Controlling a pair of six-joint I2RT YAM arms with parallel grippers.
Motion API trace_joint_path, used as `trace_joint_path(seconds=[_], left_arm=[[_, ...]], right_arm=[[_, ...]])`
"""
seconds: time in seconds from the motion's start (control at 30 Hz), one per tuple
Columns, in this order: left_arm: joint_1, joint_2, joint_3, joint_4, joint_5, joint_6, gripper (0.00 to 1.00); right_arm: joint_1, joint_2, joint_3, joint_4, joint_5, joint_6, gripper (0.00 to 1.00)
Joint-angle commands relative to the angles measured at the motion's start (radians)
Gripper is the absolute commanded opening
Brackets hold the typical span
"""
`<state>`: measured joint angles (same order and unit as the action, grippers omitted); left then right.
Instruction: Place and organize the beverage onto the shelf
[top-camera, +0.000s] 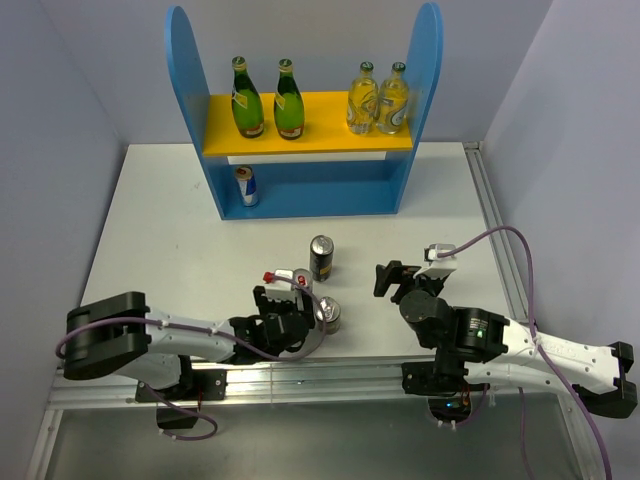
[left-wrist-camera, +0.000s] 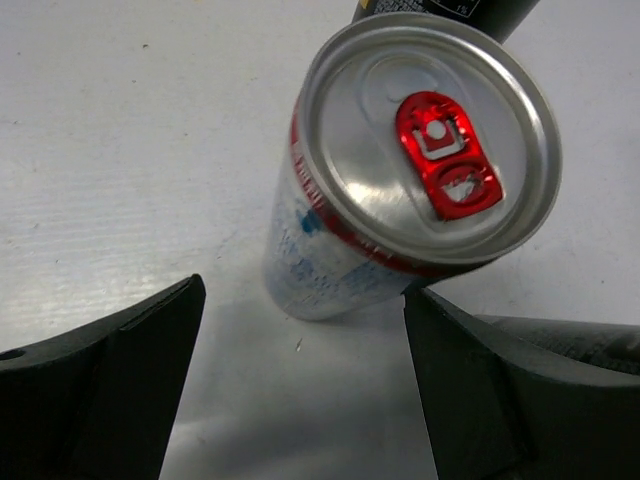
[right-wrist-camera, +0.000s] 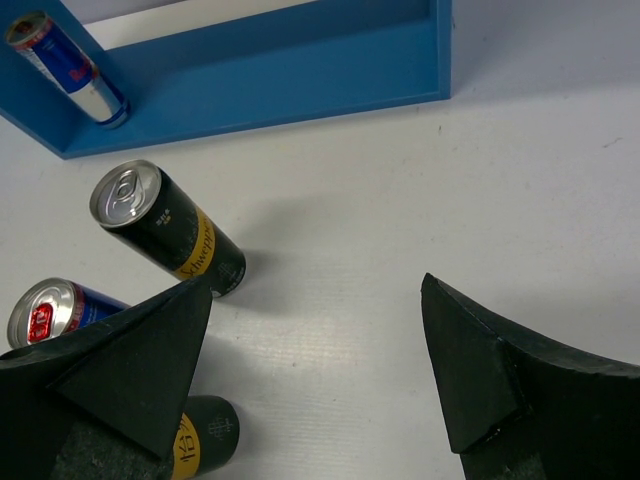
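**Step in hand:** picking up the loose silver-blue can (left-wrist-camera: 430, 150).
- Your left gripper (left-wrist-camera: 300, 320) is spread wide, with one finger on either side of the can. It touches neither finger, and nothing is held.
- Your right gripper (right-wrist-camera: 315, 330) is also spread and carries nothing. It hangs over the table (top-camera: 170, 230).

**Next move, as I judge it:** slide the left fingers further round the can body and close on it. Lift it clear of the dark cans close by, then carry it to the lower tier.

**Shelf** (top-camera: 190, 60), at the table's far edge:
- **Yellow upper board** (top-camera: 320, 135): two green bottles (top-camera: 247, 100) on the left and two pale bottles (top-camera: 378, 100) on the right, all upright.
- **Blue lower tier** (top-camera: 320, 190): the shelved silver-blue can (top-camera: 246, 185) stands upright at the left end. You will see nothing else in it.

**Loose on the table:**
- The far dark can (top-camera: 321, 258) and the near dark can (top-camera: 329, 315) both stand upright, near the left gripper.
- By my count, three cans remain to be shelved.
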<state>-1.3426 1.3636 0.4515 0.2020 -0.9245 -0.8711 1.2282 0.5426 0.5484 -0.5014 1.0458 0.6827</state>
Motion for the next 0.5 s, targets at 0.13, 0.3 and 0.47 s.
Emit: trace_joint_path(seconds=[0.13, 0.3, 0.47], left_arm=[[0.077, 0.138, 0.062, 0.240, 0.030, 0.124, 0.86], [0.152, 0.222, 0.087, 0.332, 0.061, 0.195, 0.82], [0.215, 0.252, 0.105, 0.392, 0.070, 0.240, 0.62]], right_arm=[[0.007, -0.013, -0.005, 0.021, 0.020, 0.009, 0.92], [0.005, -0.020, -0.005, 0.023, 0.020, 0.009, 0.92], [0.007, -0.021, -0.008, 0.024, 0.022, 0.005, 0.92]])
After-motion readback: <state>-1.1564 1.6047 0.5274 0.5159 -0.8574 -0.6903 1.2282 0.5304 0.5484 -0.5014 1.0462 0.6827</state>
